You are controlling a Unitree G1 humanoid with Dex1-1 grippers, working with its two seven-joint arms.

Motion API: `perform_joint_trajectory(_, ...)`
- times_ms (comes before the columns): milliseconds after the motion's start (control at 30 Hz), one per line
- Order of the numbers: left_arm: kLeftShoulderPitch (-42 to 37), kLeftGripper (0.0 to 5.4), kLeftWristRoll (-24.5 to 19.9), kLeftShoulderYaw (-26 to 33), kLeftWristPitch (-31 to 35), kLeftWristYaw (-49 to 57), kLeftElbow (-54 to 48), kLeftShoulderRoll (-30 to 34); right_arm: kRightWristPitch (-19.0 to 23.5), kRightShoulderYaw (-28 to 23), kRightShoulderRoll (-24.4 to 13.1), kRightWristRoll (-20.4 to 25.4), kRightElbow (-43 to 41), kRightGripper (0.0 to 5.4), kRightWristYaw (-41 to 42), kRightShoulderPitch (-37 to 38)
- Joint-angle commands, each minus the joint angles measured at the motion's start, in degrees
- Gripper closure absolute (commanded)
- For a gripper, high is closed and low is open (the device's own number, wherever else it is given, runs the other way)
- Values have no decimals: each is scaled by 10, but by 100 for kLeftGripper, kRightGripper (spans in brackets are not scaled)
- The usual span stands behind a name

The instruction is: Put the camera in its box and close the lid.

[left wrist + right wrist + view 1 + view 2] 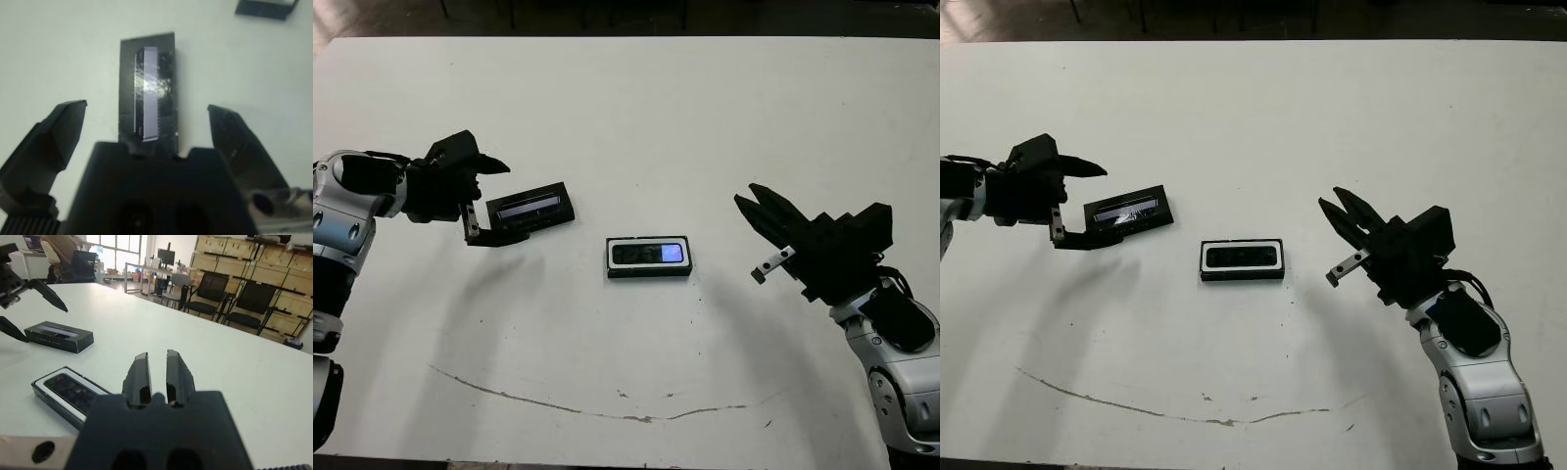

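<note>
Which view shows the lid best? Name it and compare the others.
The left wrist view: the lid fills the middle between open fingers, silvery strip clear. Both eye views show it small; the right wrist view shows it at the left, side-on.

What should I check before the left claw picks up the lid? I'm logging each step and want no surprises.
1. Camera seated in the box: ok, it lies inside the white lining.
2. Left claw open: ok, fingers spread either side of the lid's near end.
3. Lid free on the table: ok, strip side up, apart from the box.
4. Right claw out of the way: ok, shut, off to the box's right.
5. Fingers touching the lid: cannot tell.
</note>
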Motion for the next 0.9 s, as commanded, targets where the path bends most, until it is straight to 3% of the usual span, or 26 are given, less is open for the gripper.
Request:
perform_joint_trajectory(33,6,1,20,-8,-18,2,19,6,14,3,-9,-4,1,540,3,6)
perform_joint_trajectory(900,38,1,39,-22,-38,10,21,-4,7,0,-14,-8,14,540,10,1)
